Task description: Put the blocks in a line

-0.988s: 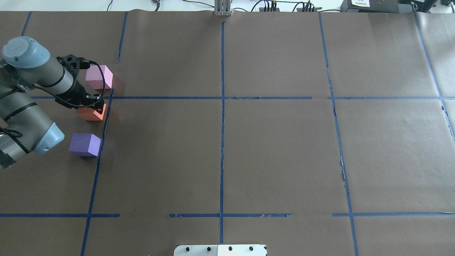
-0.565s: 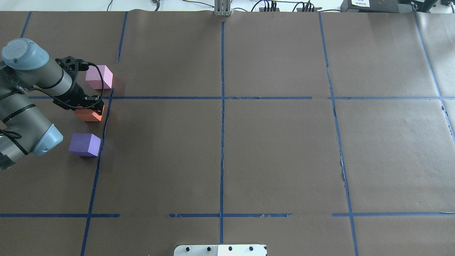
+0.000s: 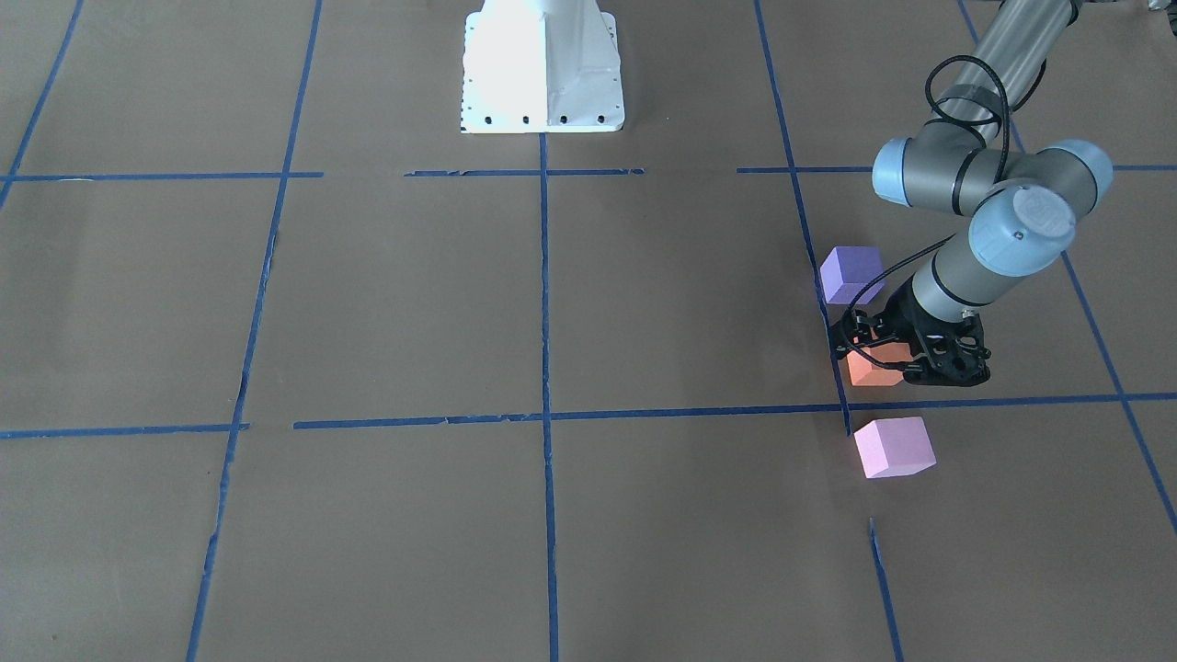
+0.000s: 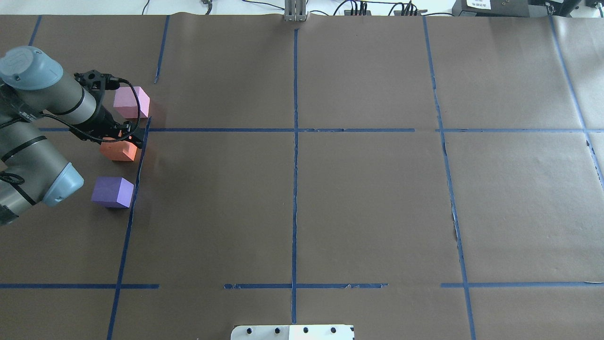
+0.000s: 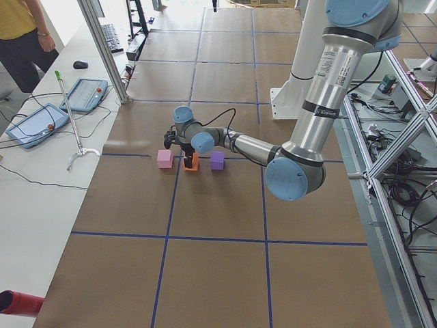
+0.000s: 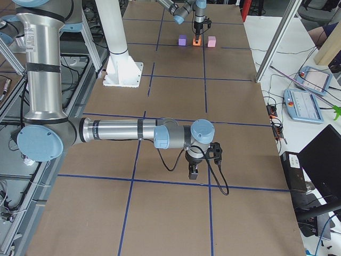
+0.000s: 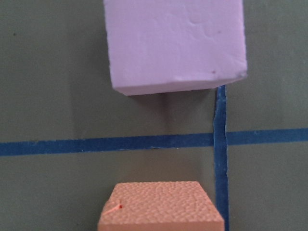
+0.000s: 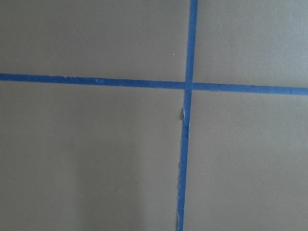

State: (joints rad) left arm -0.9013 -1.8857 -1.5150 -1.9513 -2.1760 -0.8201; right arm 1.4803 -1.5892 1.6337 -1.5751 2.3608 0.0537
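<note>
Three blocks lie in a rough row beside a blue tape line at the table's left. They are the pink block, the orange block and the purple block. My left gripper hangs open just above the orange block, with its jaws spread to either side and nothing held. The left wrist view shows the orange block's top and the pink block beyond it, but no fingers. My right gripper points down over bare paper near a tape cross, far from the blocks. I cannot tell whether it is open or shut.
Brown paper with a blue tape grid covers the table. The white robot base plate stands at the robot's edge. A metal post stands at the far edge. A side table with tablets and a person show in the left view.
My left gripper has lifted off the orange block, and its jaws now stand apart. The block stays where it was on the paper.
</note>
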